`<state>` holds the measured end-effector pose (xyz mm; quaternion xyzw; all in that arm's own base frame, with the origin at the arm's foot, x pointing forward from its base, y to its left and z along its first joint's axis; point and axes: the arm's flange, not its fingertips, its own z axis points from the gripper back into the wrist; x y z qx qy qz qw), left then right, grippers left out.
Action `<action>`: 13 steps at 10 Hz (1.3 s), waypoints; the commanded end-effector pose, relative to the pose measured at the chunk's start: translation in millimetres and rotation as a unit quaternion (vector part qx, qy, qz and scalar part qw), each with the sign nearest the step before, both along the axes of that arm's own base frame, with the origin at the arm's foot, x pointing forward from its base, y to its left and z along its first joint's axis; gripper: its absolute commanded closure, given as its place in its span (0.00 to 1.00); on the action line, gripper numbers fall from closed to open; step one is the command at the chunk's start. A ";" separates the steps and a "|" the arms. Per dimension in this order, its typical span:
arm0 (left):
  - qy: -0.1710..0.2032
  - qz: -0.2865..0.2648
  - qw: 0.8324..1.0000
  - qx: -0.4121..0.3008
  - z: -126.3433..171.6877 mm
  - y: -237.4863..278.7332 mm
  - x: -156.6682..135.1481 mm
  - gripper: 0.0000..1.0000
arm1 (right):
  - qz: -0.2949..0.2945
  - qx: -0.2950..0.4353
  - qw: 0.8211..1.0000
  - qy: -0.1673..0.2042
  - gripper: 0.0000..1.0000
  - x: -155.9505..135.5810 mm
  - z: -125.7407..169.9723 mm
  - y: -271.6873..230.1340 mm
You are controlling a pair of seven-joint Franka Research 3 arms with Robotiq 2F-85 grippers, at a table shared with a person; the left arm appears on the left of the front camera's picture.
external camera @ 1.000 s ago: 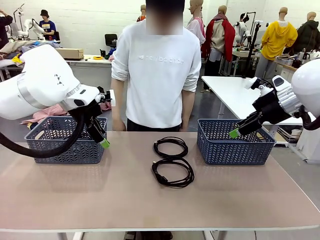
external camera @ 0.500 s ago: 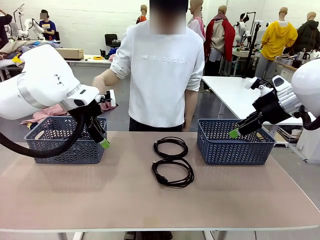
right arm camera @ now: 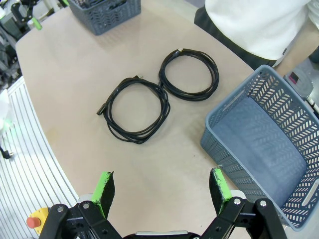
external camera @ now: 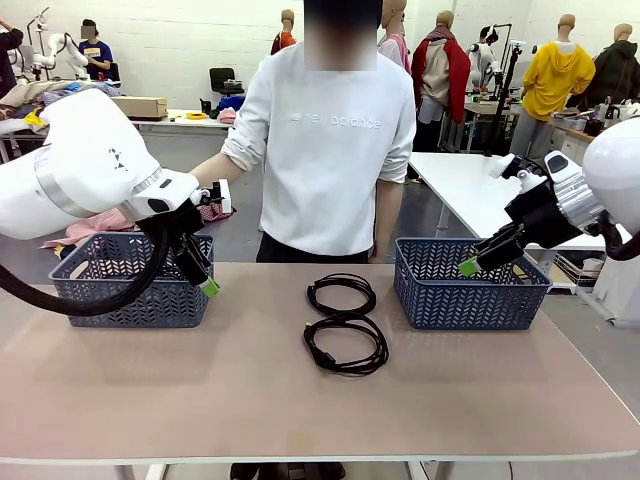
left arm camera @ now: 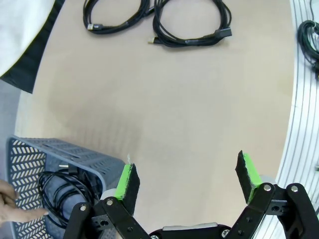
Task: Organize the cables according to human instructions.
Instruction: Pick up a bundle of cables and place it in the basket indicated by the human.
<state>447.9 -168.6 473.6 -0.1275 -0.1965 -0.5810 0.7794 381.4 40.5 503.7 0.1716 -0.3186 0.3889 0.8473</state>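
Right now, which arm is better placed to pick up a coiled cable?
Right, likely: the cables lie nearer the right basket, the right gripper is open, and a person's hand is at the left basket.

You count three cable coils: far coil [external camera: 341, 295], near coil [external camera: 346, 345] on table [external camera: 200, 400]; third coil [left arm camera: 60, 191] inside left basket [external camera: 130, 300]. You count two baskets: left basket, right basket [external camera: 470, 300]. Two grippers for you: left gripper [left arm camera: 187, 179], right gripper [right arm camera: 162, 191]. One person [external camera: 330, 150] opposite you. One hand [left arm camera: 6, 204] at left basket.
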 end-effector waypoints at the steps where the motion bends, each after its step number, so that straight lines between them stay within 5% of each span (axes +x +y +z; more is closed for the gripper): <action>1: 0.000 0.002 1.000 0.000 2.8 2.1 1.8 0.00 | 0.011 0.009 1.000 -0.008 0.00 1.7 -2.1 -2.1; 8: 0.000 0.000 1.000 0.000 0.0 0.0 0.0 0.00 | 0.011 0.009 1.000 -0.008 0.00 1.7 -2.1 -2.1; 13: -0.050 -0.227 0.969 0.081 -9.0 -78.6 23.2 0.00 | 0.011 0.009 1.000 -0.008 0.00 1.7 -2.1 -2.1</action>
